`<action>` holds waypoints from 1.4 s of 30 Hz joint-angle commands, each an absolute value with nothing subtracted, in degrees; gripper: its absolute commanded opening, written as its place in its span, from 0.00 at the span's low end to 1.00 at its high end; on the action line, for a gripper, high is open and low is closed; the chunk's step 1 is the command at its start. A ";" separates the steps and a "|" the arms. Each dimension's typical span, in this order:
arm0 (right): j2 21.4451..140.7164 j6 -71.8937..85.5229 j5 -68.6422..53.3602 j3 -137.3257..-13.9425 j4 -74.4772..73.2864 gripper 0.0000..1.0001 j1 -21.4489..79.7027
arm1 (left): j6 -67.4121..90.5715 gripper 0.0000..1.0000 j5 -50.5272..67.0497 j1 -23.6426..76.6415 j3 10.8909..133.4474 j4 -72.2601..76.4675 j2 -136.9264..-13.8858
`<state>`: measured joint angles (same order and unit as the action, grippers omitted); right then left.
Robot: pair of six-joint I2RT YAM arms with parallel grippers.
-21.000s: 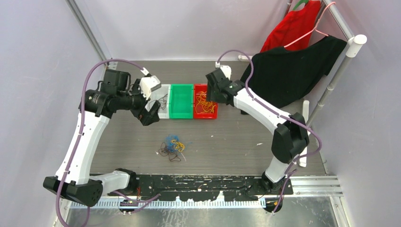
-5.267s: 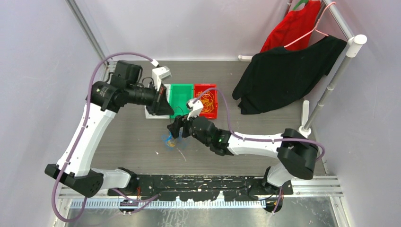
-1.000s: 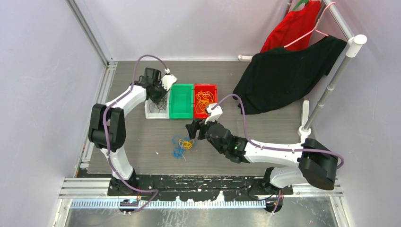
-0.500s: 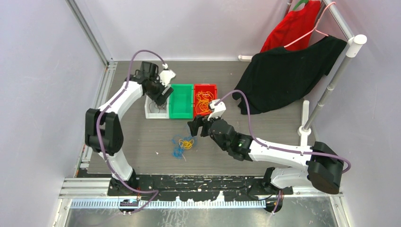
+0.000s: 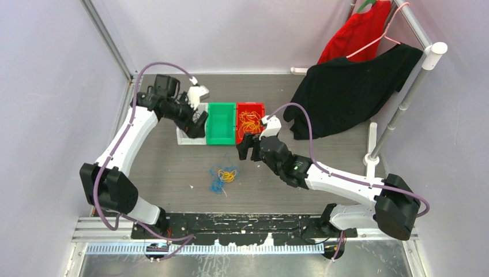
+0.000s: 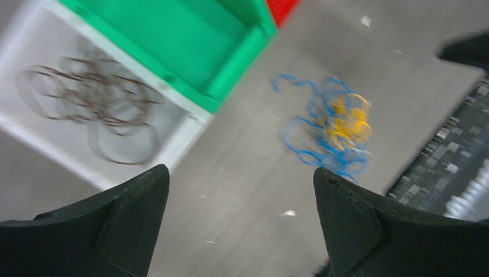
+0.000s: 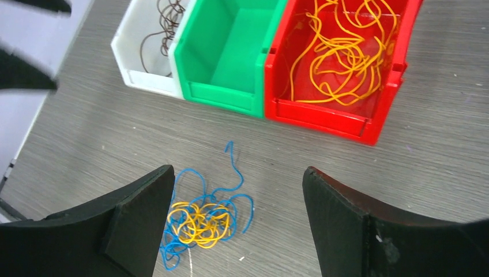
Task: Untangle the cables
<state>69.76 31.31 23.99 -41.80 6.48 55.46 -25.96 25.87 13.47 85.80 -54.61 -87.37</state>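
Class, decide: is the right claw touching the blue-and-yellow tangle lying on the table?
Apart. The top external view shows the right claw open near the red bin, with a strip of table visible between it and the tangle.

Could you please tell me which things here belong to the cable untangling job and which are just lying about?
Part of the job:
- blue and yellow tangle
- brown cables in the white bin
- orange cables in the red bin
- green bin, empty

Just lying about:
- black garment
- red garment
- clothes rack
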 commanded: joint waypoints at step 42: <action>87.54 44.55 0.43 -48.12 9.74 0.49 56.19 | -29.23 0.00 32.73 24.96 51.79 -36.44 -84.31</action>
